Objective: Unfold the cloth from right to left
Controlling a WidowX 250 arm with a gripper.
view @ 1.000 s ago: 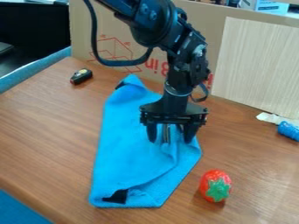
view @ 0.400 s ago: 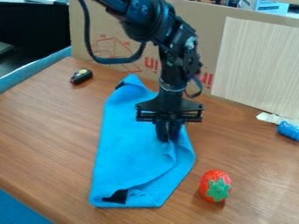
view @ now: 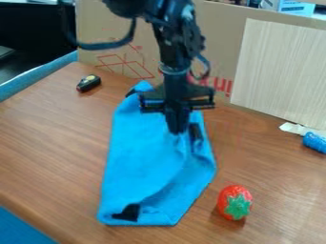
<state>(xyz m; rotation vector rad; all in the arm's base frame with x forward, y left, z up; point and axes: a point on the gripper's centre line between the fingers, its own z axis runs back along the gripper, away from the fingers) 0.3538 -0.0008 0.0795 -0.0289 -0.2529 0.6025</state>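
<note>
Gripper (view: 177, 129) closed, shifted toward cardboard (view: 219, 47) — cloth (view: 143, 157) fold raised.

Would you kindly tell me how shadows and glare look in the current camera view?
In the camera view: a soft shadow beside the toy strawberry, mild sheen on the wooden table, gentle shading in the folds of the blue cloth, no harsh glare on it.

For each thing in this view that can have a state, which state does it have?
Cloth: partly folded, gathered at the gripper.
Gripper: jaws shut on the cloth.
Toy strawberry: resting on the table, leaves facing the camera.
Black gadget: lying on the table.
Cardboard: standing upright.
</note>
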